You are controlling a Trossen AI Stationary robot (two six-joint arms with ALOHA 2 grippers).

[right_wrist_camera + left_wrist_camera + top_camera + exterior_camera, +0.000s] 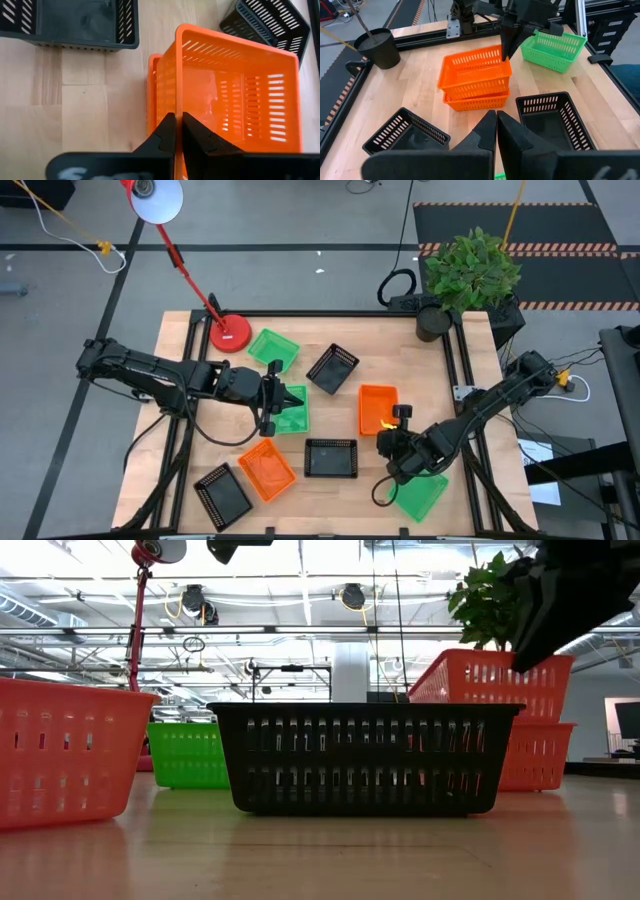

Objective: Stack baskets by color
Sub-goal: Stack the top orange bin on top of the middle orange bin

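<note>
Two orange baskets [376, 408] are nested right of centre, the upper one [476, 70] tilted in the lower one [475, 100]. My right gripper [175, 125] is shut on the upper one. A third orange basket [268, 470] stands near the front. My left gripper [496, 125] is shut on nothing, left of centre beside a green basket [292, 412]. Other green baskets [272, 348] [420, 495] and black baskets [333, 368] [330, 458] [222, 492] stand singly on the table. My right gripper pinches the rim of one wall [177, 102] of the upper orange basket, one finger inside and one outside. The fingers slant down from the table's right and near side. The basket hangs tilted, its bottom inside the lower orange basket [153, 90].
A red lamp base [230, 333] stands at the far left of the table, and a black plant pot [433, 322] at the far right corner. Bare wood [330, 415] lies between the baskets in the middle. In the low view a black basket [365, 755] fills the centre.
</note>
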